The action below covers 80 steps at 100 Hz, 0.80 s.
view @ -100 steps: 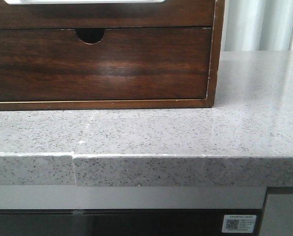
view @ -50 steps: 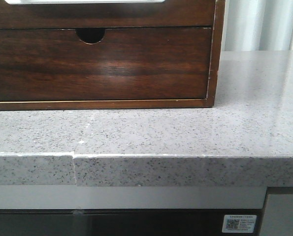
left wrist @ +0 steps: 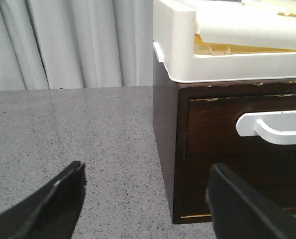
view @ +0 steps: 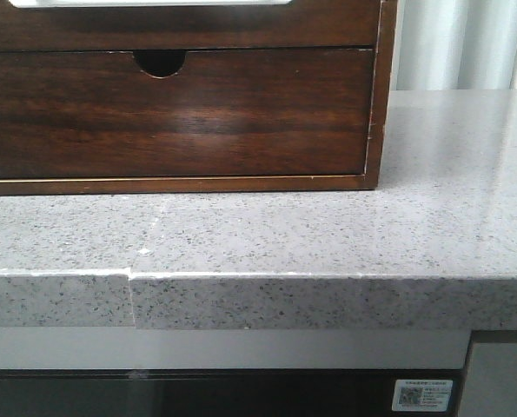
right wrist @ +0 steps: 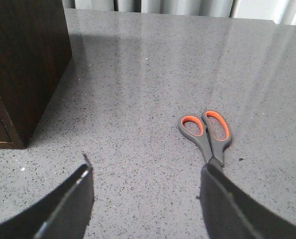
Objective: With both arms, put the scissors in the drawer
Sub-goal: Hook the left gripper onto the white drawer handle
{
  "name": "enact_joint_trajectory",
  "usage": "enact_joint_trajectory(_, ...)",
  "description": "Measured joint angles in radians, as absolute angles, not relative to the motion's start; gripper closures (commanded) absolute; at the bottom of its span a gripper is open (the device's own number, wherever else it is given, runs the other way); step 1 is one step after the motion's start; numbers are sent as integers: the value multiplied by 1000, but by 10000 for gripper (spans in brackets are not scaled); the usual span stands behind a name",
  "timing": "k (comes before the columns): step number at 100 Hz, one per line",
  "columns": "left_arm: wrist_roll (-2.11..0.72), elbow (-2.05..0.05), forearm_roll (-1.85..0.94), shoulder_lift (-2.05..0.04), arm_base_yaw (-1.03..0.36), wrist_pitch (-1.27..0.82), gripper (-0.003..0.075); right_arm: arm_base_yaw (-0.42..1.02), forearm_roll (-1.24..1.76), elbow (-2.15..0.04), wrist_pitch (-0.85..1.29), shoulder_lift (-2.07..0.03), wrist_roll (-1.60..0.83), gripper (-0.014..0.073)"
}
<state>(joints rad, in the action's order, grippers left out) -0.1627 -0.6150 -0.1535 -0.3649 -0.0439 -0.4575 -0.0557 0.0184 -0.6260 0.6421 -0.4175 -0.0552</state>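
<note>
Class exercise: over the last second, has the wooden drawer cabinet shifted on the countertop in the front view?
No. The cabinet keeps its place: its lower right corner sits at the same spot relative to the countertop seam.

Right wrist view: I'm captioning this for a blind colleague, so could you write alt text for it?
Grey-handled scissors with orange-lined finger loops lie flat on a speckled grey countertop, blades pointing toward the camera and partly hidden behind one finger of the open right hand. A dark wooden cabinet stands off to the side, apart from the scissors.
</note>
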Motion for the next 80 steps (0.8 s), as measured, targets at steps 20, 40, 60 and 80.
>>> enact_joint_trajectory(20,-163,-615,-167,-365,-44,-456,262,-56,18,-626,641,-418,-55,153)
enact_joint_trajectory(40,-163,-606,-506,-365,-44,-441,303,-56,26,-626,641,-418,-55,153)
enact_joint_trajectory(60,-161,-532,-909,-418,-44,-402,303,-56,44,-626,640,-418,-55,153)
enact_joint_trajectory(80,-234,-522,-1152,-573,-44,-458,303,-56,45,-626,640,-418,-55,153)
